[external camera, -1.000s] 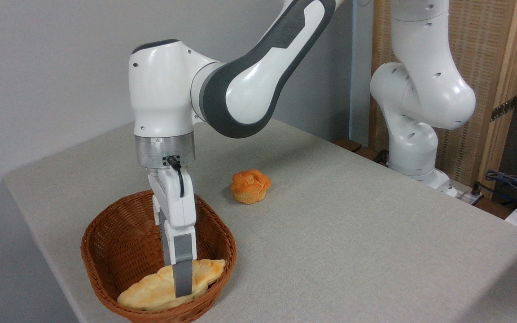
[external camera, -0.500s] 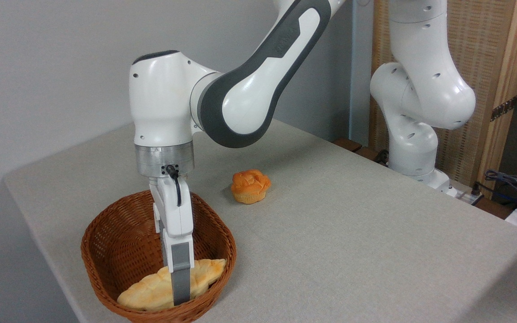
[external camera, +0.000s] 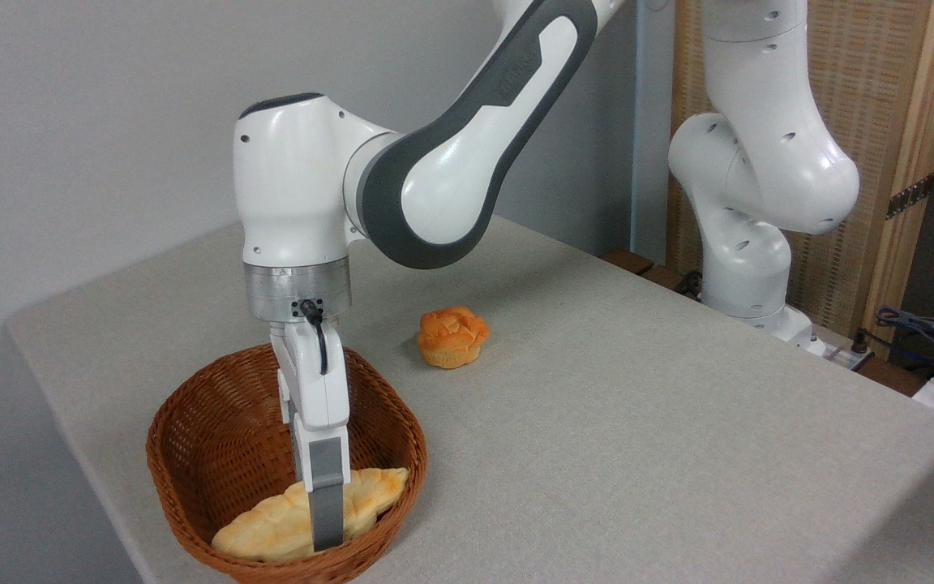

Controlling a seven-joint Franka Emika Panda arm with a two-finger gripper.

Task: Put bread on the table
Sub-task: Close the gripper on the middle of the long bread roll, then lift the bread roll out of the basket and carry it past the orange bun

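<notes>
Lower left of frame: wicker basket (external camera: 216,438) holding the bread (external camera: 272,527) along its near wall. Gripper (external camera: 326,539) lowered vertically astride the loaf's middle for a balanced lift; jaws open. Centre: orange bun (external camera: 452,335) on the table (external camera: 637,422), the bread's destination.

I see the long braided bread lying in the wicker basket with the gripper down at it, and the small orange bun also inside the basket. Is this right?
Not quite. The fixed camera shows the small orange bun outside the wicker basket, standing apart on the table. The rest holds: the long braided bread lies in the basket with the gripper down at it.
</notes>
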